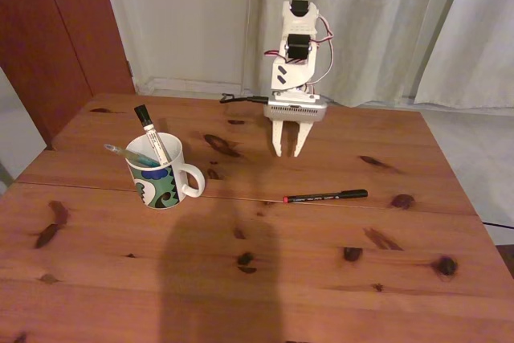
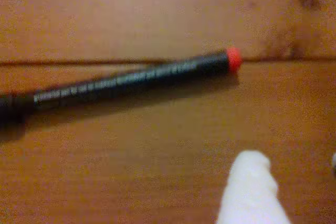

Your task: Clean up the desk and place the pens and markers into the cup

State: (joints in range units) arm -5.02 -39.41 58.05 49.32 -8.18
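Note:
On the wooden desk [image 1: 337,279] lies a thin black pen [image 1: 325,196] with a red end, right of centre along a plank seam. The white patterned cup [image 1: 161,178] stands at the left, with the white black-capped marker [image 1: 150,132] and a green-teal pen [image 1: 128,154] standing in it. My white gripper [image 1: 289,150] points down behind the black pen, a little to its left, open and holding nothing. In the wrist view the black pen [image 2: 131,80] lies across the frame, red end to the right, beyond one white fingertip [image 2: 252,192]; the gripper [image 2: 294,182] is clear of it.
The arm's base stands at the desk's far edge, with a dark cable [image 1: 241,100] running left from the gripper's grey camera. Curtains [image 1: 361,22] and a wall stand behind the desk. A dark shadow [image 1: 221,279] falls across the front middle of the desk.

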